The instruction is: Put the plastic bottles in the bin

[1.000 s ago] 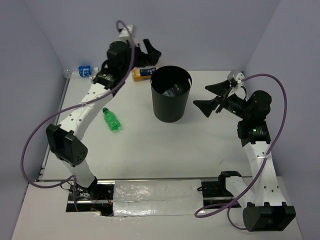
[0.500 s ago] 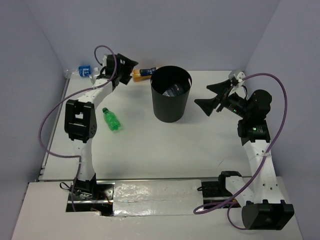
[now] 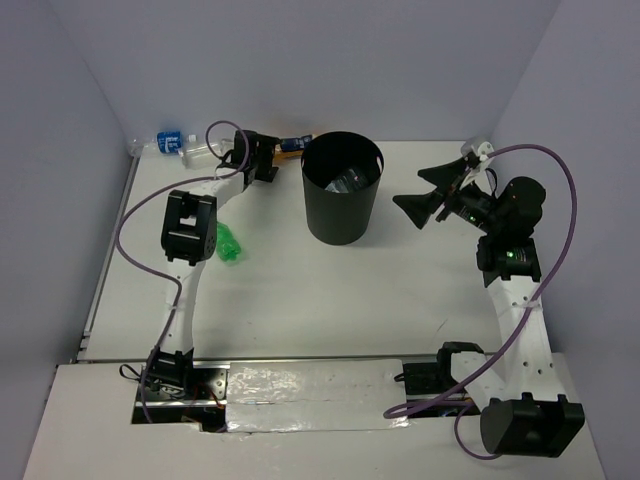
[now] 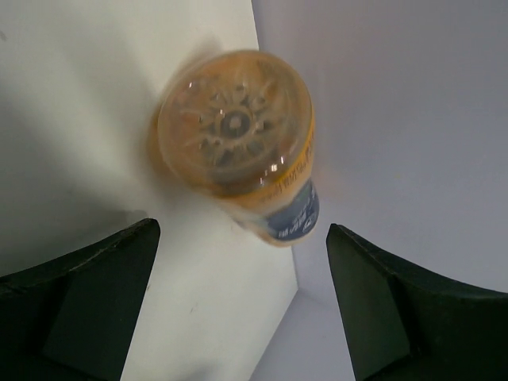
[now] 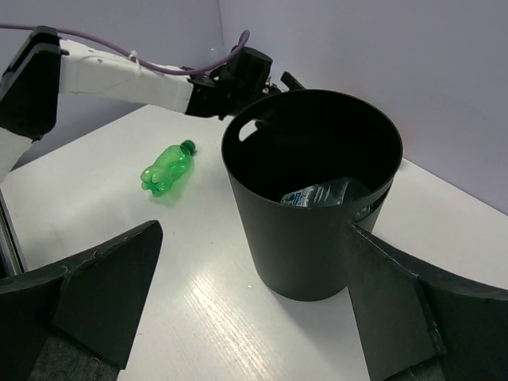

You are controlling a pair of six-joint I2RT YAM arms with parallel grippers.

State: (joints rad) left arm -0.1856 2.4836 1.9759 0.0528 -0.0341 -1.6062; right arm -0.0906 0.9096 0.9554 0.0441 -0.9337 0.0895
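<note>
The black bin (image 3: 343,190) stands at the table's middle back, with a clear bottle (image 5: 325,193) lying inside it. An orange bottle (image 3: 293,145) lies at the back wall just left of the bin; in the left wrist view its base (image 4: 235,127) faces me. My left gripper (image 3: 271,158) is open and empty, low by the table, a short way from that base, with fingers (image 4: 87,302) apart on both sides. A green bottle (image 3: 232,248) lies partly under my left arm. A clear blue-labelled bottle (image 3: 166,142) lies at the back left corner. My right gripper (image 3: 408,189) is open and empty, right of the bin.
The enclosure walls close in the back and both sides. My folded left arm (image 3: 188,226) hangs over the left part of the table. The bin (image 5: 313,198) fills the centre of the right wrist view, with the green bottle (image 5: 167,169) to its left.
My left arm has folded back and its gripper has come down from above the bin's left side to table height, facing the orange bottle. The right arm has barely moved.
</note>
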